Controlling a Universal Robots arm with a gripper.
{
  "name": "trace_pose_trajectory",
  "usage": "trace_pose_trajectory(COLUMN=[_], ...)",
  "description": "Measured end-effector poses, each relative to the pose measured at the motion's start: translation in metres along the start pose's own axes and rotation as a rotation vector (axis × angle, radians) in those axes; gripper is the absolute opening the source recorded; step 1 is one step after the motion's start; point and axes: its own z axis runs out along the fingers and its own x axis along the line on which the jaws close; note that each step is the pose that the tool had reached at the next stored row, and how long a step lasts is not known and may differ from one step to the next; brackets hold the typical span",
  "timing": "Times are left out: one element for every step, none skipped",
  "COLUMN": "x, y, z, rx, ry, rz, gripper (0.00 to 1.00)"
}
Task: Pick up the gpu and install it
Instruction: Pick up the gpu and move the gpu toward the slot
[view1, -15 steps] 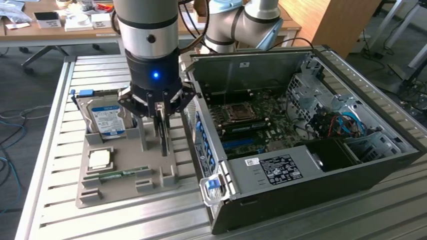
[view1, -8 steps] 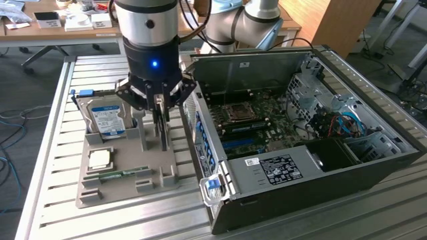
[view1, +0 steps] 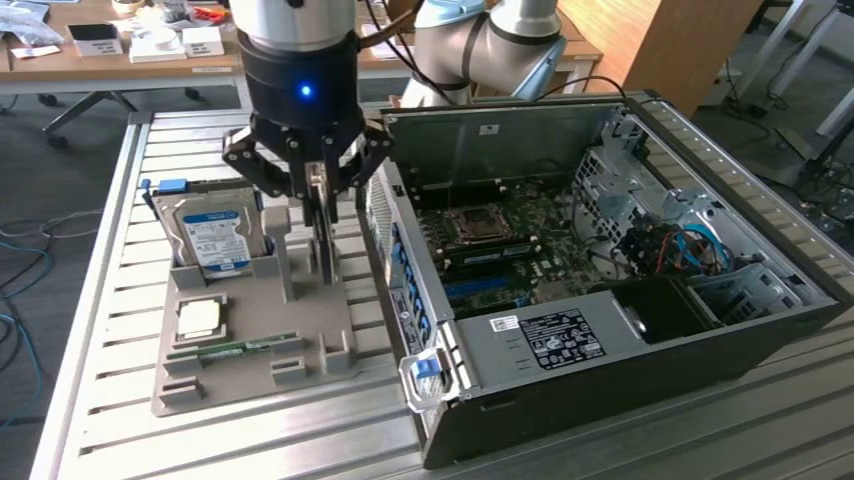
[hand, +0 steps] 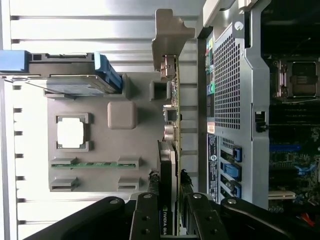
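Observation:
The gpu (view1: 324, 255) hangs in my gripper above the grey holder tray (view1: 247, 375), beside the open computer case (view1: 601, 330). In the wrist view the gpu (hand: 167, 155) runs away from me as a thin card, with its black cooler on one face, a green board edge, and its silver bracket at the far end. My gripper (view1: 318, 200) hangs straight above it. The gripper (hand: 170, 180) has one black finger on each face of the card and is shut on it. The card's lower edge is clear of the tray.
On the tray sit a hard drive (view1: 214, 240) with a blue-white label, a square processor chip (view1: 200, 318) and a narrow green memory stick (view1: 247, 347). The case's motherboard (view1: 514, 250) lies exposed close to the exterior view's right of the gpu. The case's perforated wall (hand: 227, 90) stands close by.

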Motion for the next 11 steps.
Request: trace_pose_trajectory(x=[0.0,0.0,0.0,0.0,0.0,0.0,0.0,0.0,-0.001,-0.001,-0.001], y=[0.0002,0.0003,0.0005,0.0007,0.0008,0.0009,0.001,0.0012,0.0013,0.0014,0.0014], z=[-0.0034,-0.0063,-0.0092,-0.012,-0.0145,-0.017,-0.0196,-0.0219,-0.0238,-0.0255,-0.027], rx=[-0.0003,-0.0005,-0.0008,-0.001,-0.0013,-0.0013,-0.0014,-0.0013,-0.0015,-0.0014,-0.0015], ry=[0.0001,0.0001,0.0001,0.0001,0.0001,0.0001,0.0002,0.0002,0.0001,0.0001,0.0001], rz=[0.0,0.0,0.0,0.0,0.0,0.0,0.0,0.0,0.0,0.0,0.0], gripper=[0.27,0.27,0.27,0.27,0.27,0.27,0.27,0.27,0.27,0.27,0.27])
